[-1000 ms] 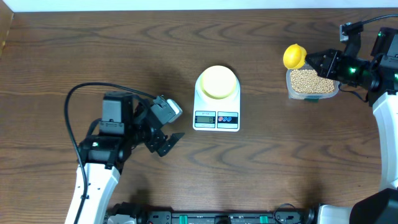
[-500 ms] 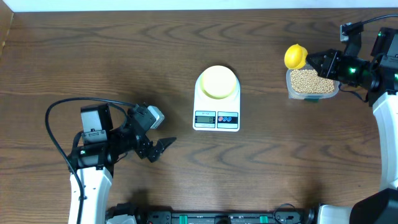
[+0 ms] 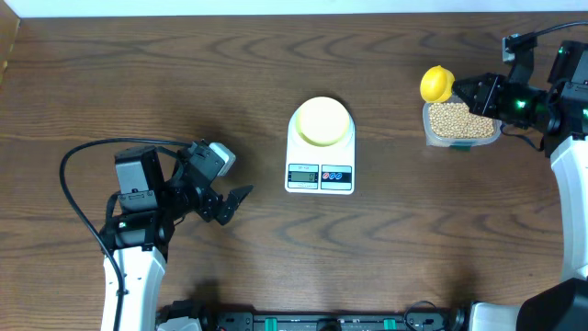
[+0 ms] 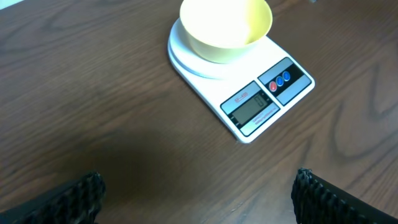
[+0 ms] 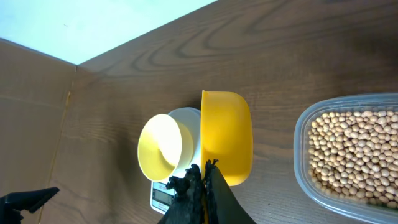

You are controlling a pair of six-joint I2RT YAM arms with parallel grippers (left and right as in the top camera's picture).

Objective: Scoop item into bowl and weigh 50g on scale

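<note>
Well, at lower left our left gripper (image 3: 231, 204) hangs open, holding nothing. At centre the bowl (image 3: 322, 121) sits empty on the scale (image 3: 320, 176), whose display reads 0. At upper right the scoop (image 3: 435, 84) hangs by the beans (image 3: 455, 120); only the right wrist view shows its handle clamped in our right gripper (image 3: 478, 92). We judge a tilted carry across the surface (image 3: 413, 239) would scatter beans.

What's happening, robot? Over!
Left gripper open, empty. Right gripper shut on bright yellow scoop beside round tan beans. Pale yellow bowl empty on white scale.
</note>
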